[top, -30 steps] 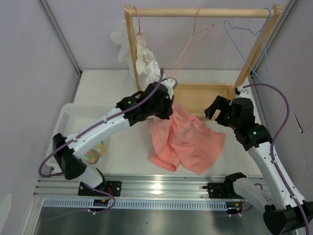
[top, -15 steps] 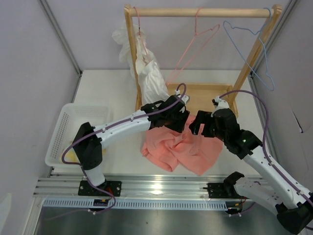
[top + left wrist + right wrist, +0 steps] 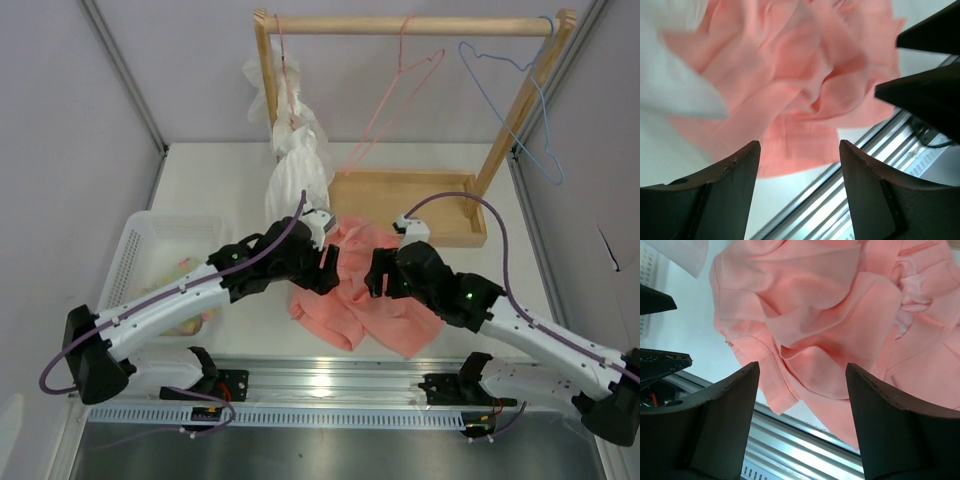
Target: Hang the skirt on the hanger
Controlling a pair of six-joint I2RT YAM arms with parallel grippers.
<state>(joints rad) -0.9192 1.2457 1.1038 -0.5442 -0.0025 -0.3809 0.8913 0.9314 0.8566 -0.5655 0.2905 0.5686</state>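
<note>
The salmon-pink skirt point(image 3: 345, 310) lies crumpled on the table near the front edge. My left gripper point(image 3: 326, 268) hovers open over its left part, with nothing between the fingers. In the left wrist view the skirt point(image 3: 805, 65) fills the space ahead of the left gripper point(image 3: 800, 145). My right gripper point(image 3: 378, 276) hangs open over the skirt's middle, facing the left one. Under the right gripper point(image 3: 802, 365) the skirt point(image 3: 840, 305) shows folds and a hem. The thin pink hanger point(image 3: 403, 45) hangs bare from the wooden rail, far behind both grippers.
A white ruffled garment point(image 3: 300, 170) hangs on another pink hanger at the rack's left post. A light-blue hanger point(image 3: 530, 110) hangs at the right. A wooden tray point(image 3: 400, 176) forms the rack's base. A white basket point(image 3: 135, 255) stands at the left. A metal rail point(image 3: 320, 375) runs along the front.
My left gripper opened, let go of the skirt and drew back to the left. The right arm swung left over the skirt. The skirt now lies more bunched.
</note>
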